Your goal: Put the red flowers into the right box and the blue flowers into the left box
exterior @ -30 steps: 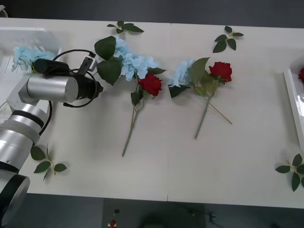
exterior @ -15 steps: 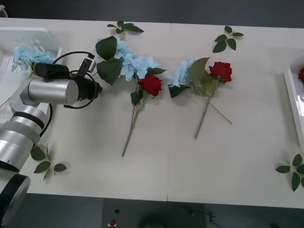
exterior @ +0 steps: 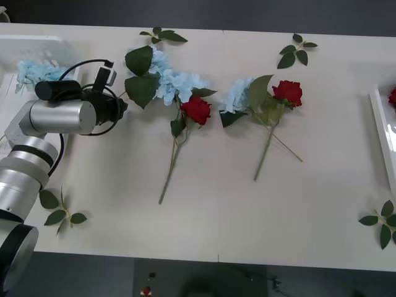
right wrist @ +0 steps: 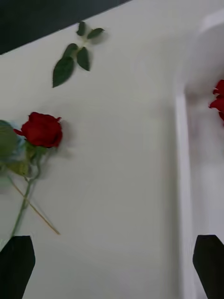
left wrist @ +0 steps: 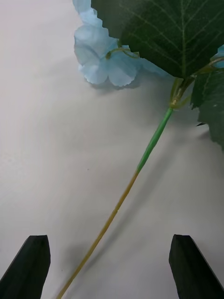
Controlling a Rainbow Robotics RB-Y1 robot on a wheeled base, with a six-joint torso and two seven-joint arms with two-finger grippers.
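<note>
My left gripper [exterior: 121, 106] hangs open at the table's left, just left of a blue flower [exterior: 172, 79] with big dark leaves. In the left wrist view its thin stem [left wrist: 140, 168] runs between my open black fingers [left wrist: 32, 261], low over the table, with pale petals [left wrist: 100, 63] beyond. A second blue flower [exterior: 237, 94] lies mid-table and another [exterior: 34, 70] rests in the left box [exterior: 37, 43]. Two red flowers [exterior: 197, 109] [exterior: 288, 93] lie on the table. My right gripper [right wrist: 114, 237] is open over bare table beside the right box [right wrist: 179, 154], which holds a red flower [right wrist: 218, 100].
Flowerless leaf sprigs lie at the far edge [exterior: 162, 35] [exterior: 296, 51], the near left [exterior: 60, 213] and the near right [exterior: 383, 224]. The right box's rim [exterior: 383, 133] shows at the table's right edge. Bare table stretches along the near side.
My left arm has drawn slightly left and toward the far side, and its wrist has turned a little. The flowers have not moved.
</note>
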